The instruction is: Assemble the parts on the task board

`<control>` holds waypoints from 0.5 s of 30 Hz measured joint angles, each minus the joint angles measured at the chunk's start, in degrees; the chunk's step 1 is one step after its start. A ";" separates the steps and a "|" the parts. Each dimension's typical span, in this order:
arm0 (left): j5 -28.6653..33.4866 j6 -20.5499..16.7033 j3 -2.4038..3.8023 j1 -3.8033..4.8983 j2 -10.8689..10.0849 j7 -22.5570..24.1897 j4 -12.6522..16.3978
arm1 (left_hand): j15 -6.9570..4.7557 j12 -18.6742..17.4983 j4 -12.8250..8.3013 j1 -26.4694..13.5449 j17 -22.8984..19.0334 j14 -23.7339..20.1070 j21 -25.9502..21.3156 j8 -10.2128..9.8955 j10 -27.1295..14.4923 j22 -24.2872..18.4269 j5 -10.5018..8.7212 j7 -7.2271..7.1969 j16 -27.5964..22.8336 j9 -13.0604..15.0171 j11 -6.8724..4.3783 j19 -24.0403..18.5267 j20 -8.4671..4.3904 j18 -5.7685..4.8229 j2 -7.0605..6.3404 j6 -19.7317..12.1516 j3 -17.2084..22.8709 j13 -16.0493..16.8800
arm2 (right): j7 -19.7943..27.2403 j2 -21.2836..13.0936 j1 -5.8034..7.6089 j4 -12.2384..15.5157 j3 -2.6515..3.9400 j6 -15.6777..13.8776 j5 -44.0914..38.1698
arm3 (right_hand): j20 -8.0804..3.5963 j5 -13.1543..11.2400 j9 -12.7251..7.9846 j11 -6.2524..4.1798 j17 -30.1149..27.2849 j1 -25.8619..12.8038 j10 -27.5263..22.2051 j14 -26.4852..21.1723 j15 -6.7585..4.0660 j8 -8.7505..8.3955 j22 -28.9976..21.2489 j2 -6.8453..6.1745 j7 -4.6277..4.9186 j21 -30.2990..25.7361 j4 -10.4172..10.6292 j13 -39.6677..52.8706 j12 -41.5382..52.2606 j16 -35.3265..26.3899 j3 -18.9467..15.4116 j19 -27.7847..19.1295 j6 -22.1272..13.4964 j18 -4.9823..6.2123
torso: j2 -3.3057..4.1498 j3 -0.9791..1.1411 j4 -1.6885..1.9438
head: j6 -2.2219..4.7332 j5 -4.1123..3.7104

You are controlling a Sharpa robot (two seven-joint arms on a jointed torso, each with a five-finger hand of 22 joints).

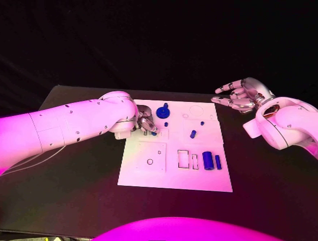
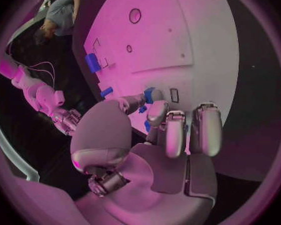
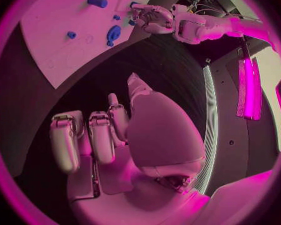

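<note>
The left silver hand (image 1: 145, 124) is down on the white rectangular task board (image 1: 148, 173), fingers pinching a small blue plastic part (image 2: 150, 96) apparently to seat it, while the right silver hand (image 1: 240, 95) hovers spread and empty beside the board's far corner, likely staying clear.

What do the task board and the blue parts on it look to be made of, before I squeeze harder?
Task board: likely rigid plastic or painted sheet, matte white, flat with crisp cut-out slots and holes. Blue parts, such as the cylinder: probably moulded or printed plastic, uniformly blue with a dull sheen. Left hand fingers look like smooth silver metal or coated plastic; I cannot tell which.
</note>
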 measured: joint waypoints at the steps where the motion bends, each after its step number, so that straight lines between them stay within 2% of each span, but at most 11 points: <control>1: -0.01 -0.01 0.00 0.00 0.02 0.00 -0.05 | 0.00 0.00 -0.94 -0.87 0.00 0.00 0.00 -0.15 0.00 0.00 0.00 -0.05 0.00 0.08 0.00 0.00 0.00 0.00 -0.03 0.06 0.47 0.00 | 0.01 0.00 0.00 0.00 0.00 0.00 0.00 | 0.00 0.00 0.00 0.00 0.00 -0.01 0.00 0.00 0.00 0.00 0.00 -0.01 0.00 0.00 0.00 0.00 0.00 0.00 0.00 0.00 0.00 0.00 | 0.00 0.00 0.00 | 0.01 0.00; 2: -0.02 -0.02 -0.01 0.00 0.03 -0.01 -0.07 | 0.00 0.00 -1.14 -1.42 0.00 0.00 0.00 -0.26 0.00 0.00 0.00 0.02 0.00 0.11 0.00 0.01 -0.02 -0.08 -0.22 0.21 0.21 0.00 | 0.01 0.00 0.00 0.00 0.00 0.00 0.01 | 0.00 0.00 0.00 0.00 0.00 -0.02 0.00 0.00 0.00 0.00 0.00 -0.02 0.00 0.00 0.00 0.00 0.00 0.00 0.00 0.00 0.00 0.00 | 0.00 0.00 -0.01 | 0.01 0.00; 4: -0.04 -0.03 -0.02 0.00 0.05 -0.02 -0.12 | 0.00 0.00 -0.05 -2.26 0.00 0.00 0.00 -0.35 0.00 0.00 0.02 -0.24 0.00 0.20 0.00 0.20 -0.20 -0.92 -0.77 0.66 -2.19 0.00 | 0.01 -0.02 0.00 0.00 0.00 0.00 0.01 | 0.00 0.00 0.00 0.00 0.00 -0.24 0.00 0.00 0.00 0.00 0.00 -0.22 0.00 0.00 0.00 0.00 0.00 0.00 0.00 0.00 0.00 0.00 | 0.00 0.00 -0.03 | 0.03 0.00; 7: -0.04 -0.03 -0.08 -0.07 0.09 -0.02 -0.18 | 0.00 0.00 1.71 -3.07 0.00 0.00 0.00 -0.70 0.00 0.00 0.06 -0.46 0.00 0.31 0.00 0.20 -0.20 -0.92 -1.01 1.11 -5.31 0.07 | 0.02 -0.04 0.00 0.00 0.00 -0.01 0.02 | 0.00 0.00 0.00 0.00 -0.01 -0.54 0.00 0.00 0.00 0.00 -0.01 0.08 0.00 0.00 0.00 0.00 0.00 0.00 0.00 0.00 0.00 0.00 | 0.00 0.00 -0.03 | 0.07 -0.06; 15: -0.04 -0.03 -0.11 -0.11 0.14 -0.02 -0.43 | 0.00 0.00 3.90 -3.52 0.00 0.00 0.00 -1.06 -0.01 0.00 0.06 -0.46 0.00 0.50 0.01 0.20 -0.20 -0.91 -1.47 1.28 -8.83 0.14 | 0.02 -0.07 0.00 0.00 0.00 -0.04 0.04 | 0.00 0.00 -0.05 0.00 -0.01 -0.54 0.00 0.00 0.00 0.00 0.02 0.08 0.00 -0.36 0.00 -0.01 0.00 -0.23 0.00 0.00 0.00 0.00 | -0.02 -0.01 -0.01 | 0.11 -0.12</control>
